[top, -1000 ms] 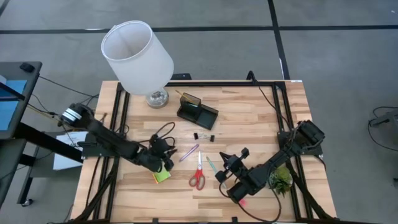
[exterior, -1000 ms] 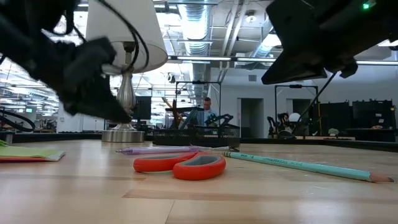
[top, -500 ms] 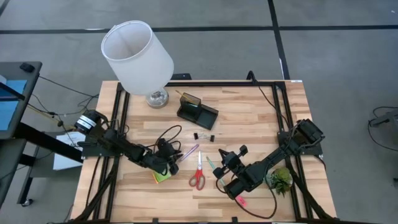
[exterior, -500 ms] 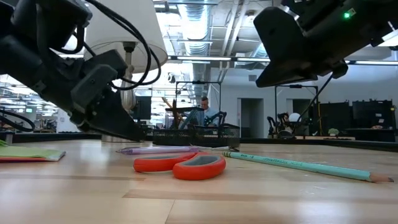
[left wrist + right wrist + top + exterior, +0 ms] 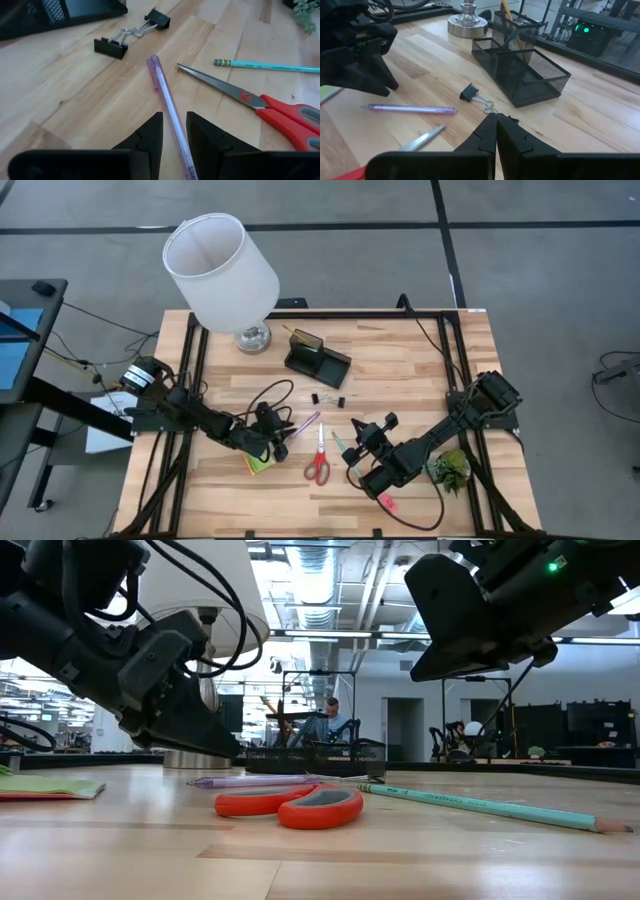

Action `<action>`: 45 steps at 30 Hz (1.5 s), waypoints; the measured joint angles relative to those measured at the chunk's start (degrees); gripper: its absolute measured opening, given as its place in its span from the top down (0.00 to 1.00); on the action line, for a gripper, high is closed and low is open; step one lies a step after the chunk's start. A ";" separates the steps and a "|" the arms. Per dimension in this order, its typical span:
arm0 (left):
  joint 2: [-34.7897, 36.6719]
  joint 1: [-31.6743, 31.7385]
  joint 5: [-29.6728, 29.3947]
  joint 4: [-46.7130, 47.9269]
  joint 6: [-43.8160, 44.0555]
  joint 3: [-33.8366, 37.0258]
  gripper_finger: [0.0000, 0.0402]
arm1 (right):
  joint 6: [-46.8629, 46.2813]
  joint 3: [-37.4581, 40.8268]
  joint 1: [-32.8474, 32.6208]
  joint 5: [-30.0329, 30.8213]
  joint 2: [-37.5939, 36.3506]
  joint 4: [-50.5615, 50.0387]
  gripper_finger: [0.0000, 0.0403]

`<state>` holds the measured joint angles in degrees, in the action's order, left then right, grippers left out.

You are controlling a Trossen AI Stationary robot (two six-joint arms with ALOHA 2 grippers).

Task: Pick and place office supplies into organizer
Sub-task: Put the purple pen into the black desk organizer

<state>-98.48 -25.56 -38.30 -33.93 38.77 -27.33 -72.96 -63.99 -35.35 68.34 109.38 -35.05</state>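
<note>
Purple pen (image 5: 167, 107) lies on the wooden table (image 5: 400, 360), between the scissors (image 5: 319, 457) and the black mesh organizer (image 5: 316, 358); left gripper (image 5: 173, 131) straddles the pen's near end, fingers parted and grasping nothing; right gripper (image 5: 496, 125) hangs clenched and empty on the scissors' other side. For a good grip, judged: lower squarely until both pads flank the barrel, then close. Left wrist view shows the pen between the fingers, plus two binder clips (image 5: 131, 34) and a teal pencil (image 5: 267, 66); high view shows the sticky-note pad (image 5: 261, 464) beside the scissors, away from the organizer.
</note>
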 joint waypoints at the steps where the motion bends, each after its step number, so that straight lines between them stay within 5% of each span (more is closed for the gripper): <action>1: -0.01 0.00 0.10 -0.28 -0.86 0.00 0.81 | -0.01 -0.01 0.00 0.00 0.00 -0.02 0.99; 16: -0.04 0.00 0.96 -3.33 -14.43 -0.04 0.80 | 0.01 0.00 0.00 0.00 0.00 0.44 0.99; 21: -0.04 0.70 0.50 -3.11 -15.46 -0.04 0.73 | 0.10 -0.01 0.00 0.02 0.00 0.43 0.99; 30: -0.04 1.27 -0.76 -2.71 -4.25 -0.04 0.56 | 2.90 0.01 0.04 -1.01 0.00 1.27 0.99; 45: -0.90 0.37 -2.99 -1.82 1.25 -0.07 0.58 | 2.94 0.00 0.63 -1.06 0.00 1.27 0.99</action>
<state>-99.38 -25.19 -41.29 -35.75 40.02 -27.41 -70.02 -64.00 -34.72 67.28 109.38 -33.78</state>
